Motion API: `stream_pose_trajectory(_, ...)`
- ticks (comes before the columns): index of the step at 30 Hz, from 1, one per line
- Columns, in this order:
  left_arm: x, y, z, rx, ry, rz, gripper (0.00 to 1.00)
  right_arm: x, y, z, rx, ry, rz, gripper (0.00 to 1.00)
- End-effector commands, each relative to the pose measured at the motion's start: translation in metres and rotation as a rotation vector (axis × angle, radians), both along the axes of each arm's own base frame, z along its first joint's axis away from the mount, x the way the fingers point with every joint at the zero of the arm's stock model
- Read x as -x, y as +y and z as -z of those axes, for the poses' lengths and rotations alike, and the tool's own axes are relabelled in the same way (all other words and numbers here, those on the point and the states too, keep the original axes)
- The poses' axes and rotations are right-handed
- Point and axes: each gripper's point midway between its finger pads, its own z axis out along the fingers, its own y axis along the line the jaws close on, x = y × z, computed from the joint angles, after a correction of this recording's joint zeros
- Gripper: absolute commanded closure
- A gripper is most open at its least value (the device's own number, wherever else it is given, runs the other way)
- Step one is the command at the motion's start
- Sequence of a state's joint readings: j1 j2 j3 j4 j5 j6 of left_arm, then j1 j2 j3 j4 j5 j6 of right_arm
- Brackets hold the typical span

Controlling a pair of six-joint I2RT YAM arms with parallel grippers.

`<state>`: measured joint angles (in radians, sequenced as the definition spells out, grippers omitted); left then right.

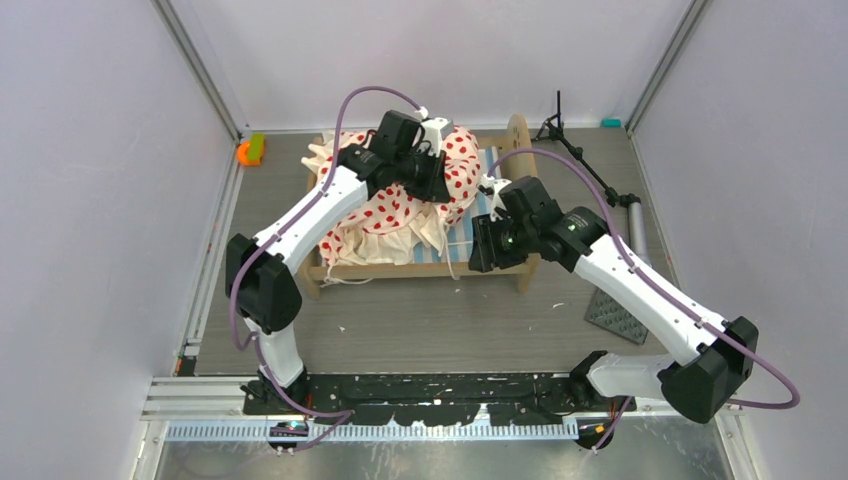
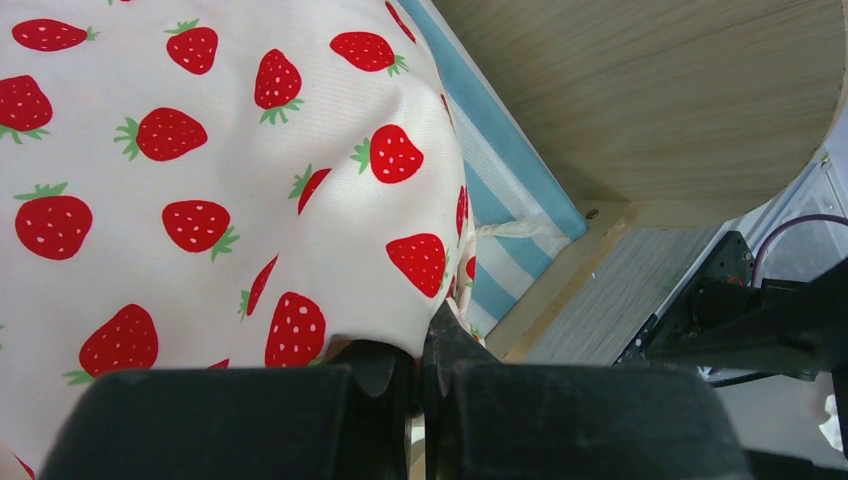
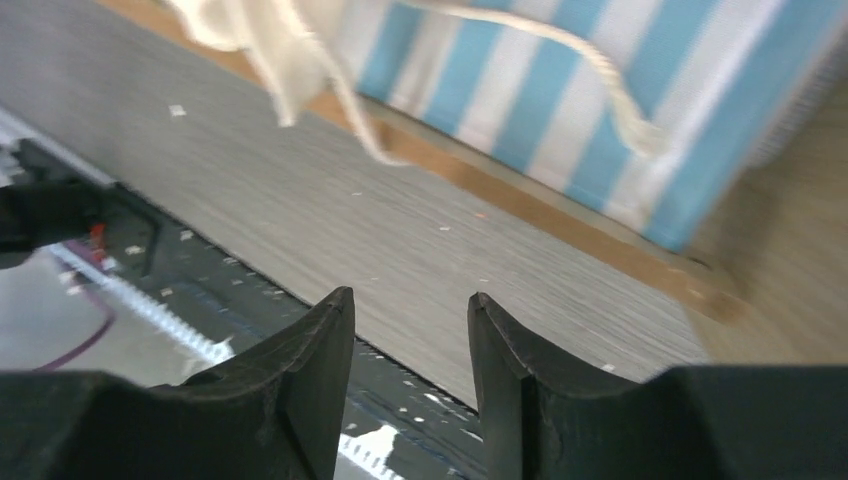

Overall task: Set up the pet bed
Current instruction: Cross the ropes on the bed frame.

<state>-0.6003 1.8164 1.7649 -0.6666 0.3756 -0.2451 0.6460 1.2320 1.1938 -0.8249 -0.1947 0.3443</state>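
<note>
Watching light-wood pet bed frame, sitting on grey table: hard tug risking sliding it. Cream strawberry-print ruffled bedding is lying bunched across blue-white striped mattress; we are judging pull may be dragging mattress askew. Left gripper is clenching bedding edge; thin pinch risking slipping. Right gripper is hanging released, empty, near cream tie cords, risking tangling.

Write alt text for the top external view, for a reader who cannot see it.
A small light-wood pet bed with a blue-and-white striped mattress fills the centre. The left gripper is shut on the cream red-spotted ruffled bedding bunched on it; the right gripper hangs open by the bed's near right corner.
</note>
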Motion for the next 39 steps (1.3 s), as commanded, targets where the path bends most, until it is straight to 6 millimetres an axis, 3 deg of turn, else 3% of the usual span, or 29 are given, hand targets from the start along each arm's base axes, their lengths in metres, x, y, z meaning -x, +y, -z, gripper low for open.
stream_pose_trajectory(1,0.0,-0.002,-0.018,0.02,-0.047,0.022,1.0,-0.029,-0.037,-0.003,0.197,-0.121,0.131,0.49)
stream_pose_trajectory(8,0.003,-0.001,-0.019,0.019,-0.053,0.028,1.0,-0.057,-0.038,0.007,0.26,-0.207,0.143,0.51)
stream_pose_trajectory(15,0.004,-0.001,-0.018,0.019,-0.049,0.029,1.0,-0.087,-0.013,0.017,0.262,-0.255,0.047,0.48)
stream_pose_trajectory(19,0.0,0.001,-0.018,0.021,-0.055,-0.001,1.0,-0.088,0.001,0.03,0.243,-0.221,-0.023,0.48)
stream_pose_trajectory(24,-0.005,0.002,-0.019,0.039,-0.052,-0.036,1.0,-0.085,-0.002,0.049,0.271,-0.187,-0.043,0.47)
stream_pose_trajectory(28,-0.006,0.001,-0.016,0.038,-0.044,-0.034,1.0,-0.086,-0.011,0.055,0.289,-0.192,-0.031,0.4)
stream_pose_trajectory(35,-0.007,0.004,-0.014,0.037,-0.042,-0.045,1.0,-0.086,-0.033,0.024,0.267,-0.267,0.036,0.36)
stream_pose_trajectory(39,-0.007,0.005,-0.009,0.044,-0.033,-0.053,1.0,-0.074,-0.022,0.002,0.181,-0.311,-0.055,0.33)
